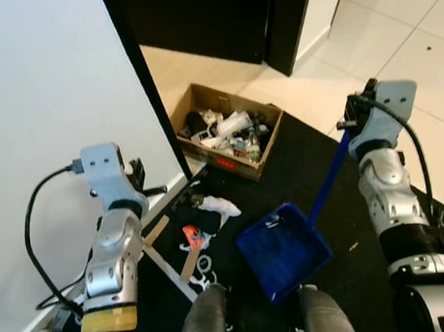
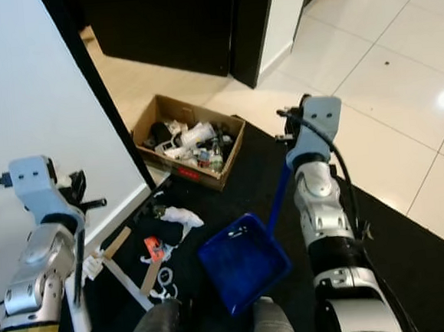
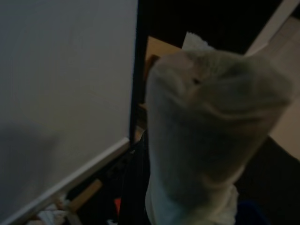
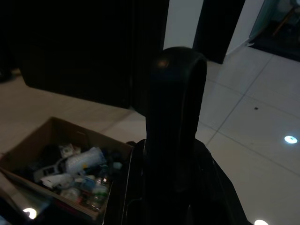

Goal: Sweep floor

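At the far left the left gripper (image 1: 137, 180) is raised beside the white wall (image 1: 41, 111), and its jaws are pressed onto a pale broom handle (image 2: 79, 289) that runs down along the forearm, probably so the brush end can work the floor below; the left wrist view shows a pale wrapped shape (image 3: 211, 131) close to the lens, too blurred to name. Just right of that arm, on the black mat (image 1: 321, 150), lies the litter to be swept: a strip of wood (image 1: 189, 262), an orange scrap (image 1: 191, 236), a crumpled white tissue (image 1: 221, 205) and some white rings (image 1: 205, 263). Beyond it an open cardboard box (image 1: 197, 145) of rubbish stands at the mat's edge, seemingly the place for collected waste. Next comes the blue dustpan (image 1: 282, 250), tilted with its mouth toward the litter, presumably to receive it. Its blue handle (image 1: 329, 179) rises to the right gripper (image 1: 350, 117), whose jaws pinch the top, holding the pan low while moving it.
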You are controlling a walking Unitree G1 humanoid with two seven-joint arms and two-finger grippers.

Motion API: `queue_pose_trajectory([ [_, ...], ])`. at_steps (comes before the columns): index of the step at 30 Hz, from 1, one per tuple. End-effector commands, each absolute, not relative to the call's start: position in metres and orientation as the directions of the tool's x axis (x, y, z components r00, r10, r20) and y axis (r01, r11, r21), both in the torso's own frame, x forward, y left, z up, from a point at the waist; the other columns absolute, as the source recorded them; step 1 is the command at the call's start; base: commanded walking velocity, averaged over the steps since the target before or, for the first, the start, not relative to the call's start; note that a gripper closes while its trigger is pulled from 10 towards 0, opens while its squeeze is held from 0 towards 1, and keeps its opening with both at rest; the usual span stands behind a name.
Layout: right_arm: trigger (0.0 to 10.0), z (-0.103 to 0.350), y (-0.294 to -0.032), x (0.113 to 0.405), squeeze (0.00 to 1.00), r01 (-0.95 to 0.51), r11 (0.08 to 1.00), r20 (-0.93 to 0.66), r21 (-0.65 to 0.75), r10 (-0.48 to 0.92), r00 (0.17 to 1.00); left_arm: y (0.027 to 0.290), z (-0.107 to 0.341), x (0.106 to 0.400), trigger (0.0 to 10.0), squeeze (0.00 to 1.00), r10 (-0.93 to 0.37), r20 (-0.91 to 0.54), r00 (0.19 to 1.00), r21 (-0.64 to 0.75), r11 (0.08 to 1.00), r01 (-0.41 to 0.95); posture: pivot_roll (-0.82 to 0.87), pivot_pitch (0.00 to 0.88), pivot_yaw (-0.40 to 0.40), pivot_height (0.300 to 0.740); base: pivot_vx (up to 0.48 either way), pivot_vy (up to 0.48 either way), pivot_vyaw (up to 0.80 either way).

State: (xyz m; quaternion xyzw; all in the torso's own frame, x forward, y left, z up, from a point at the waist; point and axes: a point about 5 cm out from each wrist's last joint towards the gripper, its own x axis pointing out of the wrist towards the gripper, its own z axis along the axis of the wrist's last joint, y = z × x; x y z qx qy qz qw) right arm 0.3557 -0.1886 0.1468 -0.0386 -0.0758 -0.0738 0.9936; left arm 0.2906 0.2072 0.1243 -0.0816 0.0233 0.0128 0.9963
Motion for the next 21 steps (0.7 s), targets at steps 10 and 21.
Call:
queue_pose_trajectory([
  [10, 10.0, 0.091, -0.172, 0.339, 0.00, 0.066, 0.981, 0.026, -0.180, -0.062, 0.998, 0.207, 0.131, 0.287, 10.0, 0.00, -0.007, 0.064, 0.998, -0.253, 0.967, 0.023, 0.08, 0.215, 0.047, 0.740, 0.000, 0.000, 0.00],
  [21, 10.0, 0.133, -0.189, 0.354, 0.00, 0.148, 0.985, 0.202, -0.093, -0.127, 0.971, 0.206, 0.132, 0.287, 10.0, 0.00, -0.036, 0.096, 0.995, -0.252, 0.966, 0.059, 0.07, 0.209, 0.058, 0.740, 0.000, 0.000, 0.00],
])
